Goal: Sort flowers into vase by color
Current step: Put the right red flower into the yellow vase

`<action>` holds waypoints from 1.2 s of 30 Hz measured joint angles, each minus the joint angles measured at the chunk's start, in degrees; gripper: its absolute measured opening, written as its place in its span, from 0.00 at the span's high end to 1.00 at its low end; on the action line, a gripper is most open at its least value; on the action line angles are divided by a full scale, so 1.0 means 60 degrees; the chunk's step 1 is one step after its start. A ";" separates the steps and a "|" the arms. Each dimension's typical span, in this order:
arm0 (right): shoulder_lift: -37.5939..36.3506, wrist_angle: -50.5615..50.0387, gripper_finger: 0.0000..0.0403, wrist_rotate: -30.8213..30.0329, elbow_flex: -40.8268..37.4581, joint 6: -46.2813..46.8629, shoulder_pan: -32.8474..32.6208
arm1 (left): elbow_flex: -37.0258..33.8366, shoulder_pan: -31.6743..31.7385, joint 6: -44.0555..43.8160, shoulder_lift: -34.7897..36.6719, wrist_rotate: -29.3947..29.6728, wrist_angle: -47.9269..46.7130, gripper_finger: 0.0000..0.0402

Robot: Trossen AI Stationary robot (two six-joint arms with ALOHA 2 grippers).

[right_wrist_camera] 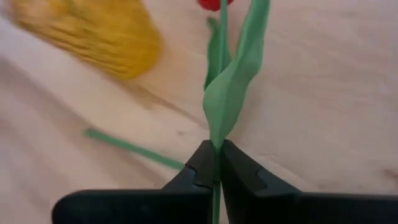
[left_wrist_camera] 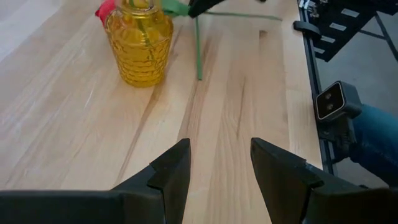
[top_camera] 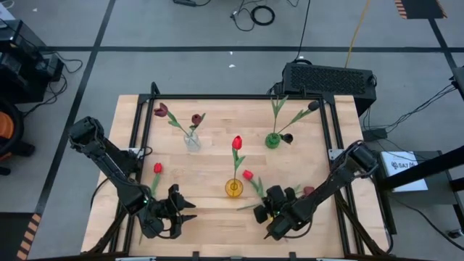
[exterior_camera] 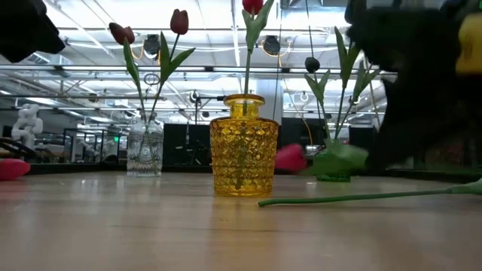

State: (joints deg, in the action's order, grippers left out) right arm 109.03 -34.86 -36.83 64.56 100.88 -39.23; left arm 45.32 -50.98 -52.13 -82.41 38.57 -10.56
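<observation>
My right gripper (top_camera: pixel 264 200) (right_wrist_camera: pixel 214 163) is low over the table's near middle, shut on a red tulip whose head (top_camera: pixel 247 175) (right_wrist_camera: pixel 214 3) lies beside the yellow vase (top_camera: pixel 233 188). That vase holds one red tulip (top_camera: pixel 237 143). The clear vase (top_camera: pixel 191 140) holds two maroon tulips, and the green vase (top_camera: pixel 272 140) holds dark ones. Another red tulip (top_camera: pixel 157 168) lies flat at the left. A maroon head (top_camera: pixel 308 191) shows beside my right arm. My left gripper (top_camera: pixel 185 210) (left_wrist_camera: pixel 217 152) is open near the table's near edge, touching nothing. My right gripper pinches the red tulip's stem at the base of its long leaf (right_wrist_camera: pixel 216 140), between the two fingertips. The fingers come slanting from the near right, and the stem runs on ahead roughly in line with them. Whether the head rests on the table, I cannot tell.
A loose green stem (exterior_camera: pixel 354 197) (right_wrist_camera: pixel 130 149) lies on the wood just under my right gripper, and its free end (top_camera: pixel 243 207) points left. Black rails frame the table (top_camera: pixel 217 96). Bare wood (left_wrist_camera: pixel 242 93) stretches between my left gripper and the yellow vase (left_wrist_camera: pixel 140 43).
</observation>
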 joint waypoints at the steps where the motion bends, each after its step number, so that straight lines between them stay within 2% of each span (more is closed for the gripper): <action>1: -0.0169 -0.0115 0.99 -0.0020 0.0067 -0.0164 -0.0038 | 0.0000 0.0000 0.0042 0.0000 0.0004 0.0020 0.56; 4: -0.0715 -0.0694 0.99 -0.0396 0.0397 -0.0474 -0.0259 | 0.0000 0.0000 0.0226 0.0000 0.0018 0.0230 0.56; 7: -0.1287 -0.1580 0.99 -0.1255 0.0831 -0.0523 -0.0653 | 0.0000 0.0000 0.0554 0.0000 0.0044 0.0633 0.56; 11: -0.1909 -0.2483 0.99 -0.2701 0.1399 -0.0564 -0.1346 | 0.0000 0.0000 0.1197 0.0000 0.0154 0.1466 0.56; 14: -0.2217 -0.2396 0.99 -0.4020 0.1687 -0.1067 -0.1835 | 0.0000 0.0000 0.2059 0.0000 0.0398 0.2345 0.56; 18: -0.2449 -0.1381 0.99 -0.5566 0.1835 -0.2742 -0.2077 | 0.0001 0.0132 0.3401 0.0000 0.0622 0.3781 0.56; 22: -0.2498 0.0769 0.99 -0.6617 0.1837 -0.5957 -0.1935 | 0.0004 0.0498 0.4712 0.0004 0.0652 0.5258 0.56; 26: -0.2498 0.3321 0.99 -0.6356 0.1835 -0.9300 -0.1491 | 0.0005 0.0934 0.5545 0.0004 0.0648 0.6164 0.56; 28: -0.2498 0.4662 0.99 -0.5595 0.1835 -1.1063 -0.1233 | 0.0069 0.1167 0.5927 0.0004 0.0648 0.6517 0.56; 31: -0.2498 0.6467 0.99 -0.3857 0.1835 -1.3434 -0.0827 | 0.0331 0.1508 0.6368 0.0004 0.0497 0.6792 0.56; 34: -0.2498 0.7577 0.99 -0.2510 0.1835 -1.5005 -0.0471 | 0.0555 0.1733 0.6771 0.0004 -0.0080 0.7015 0.56; 36: -0.2495 0.8159 0.99 -0.2168 0.1835 -1.5690 -0.0273 | 0.0741 0.1832 0.7071 0.0004 -0.0422 0.7237 0.56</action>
State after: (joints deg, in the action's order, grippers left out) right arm 94.06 14.09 -49.84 75.57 6.74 -40.86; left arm 49.77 -39.99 -9.70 -82.39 36.03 32.87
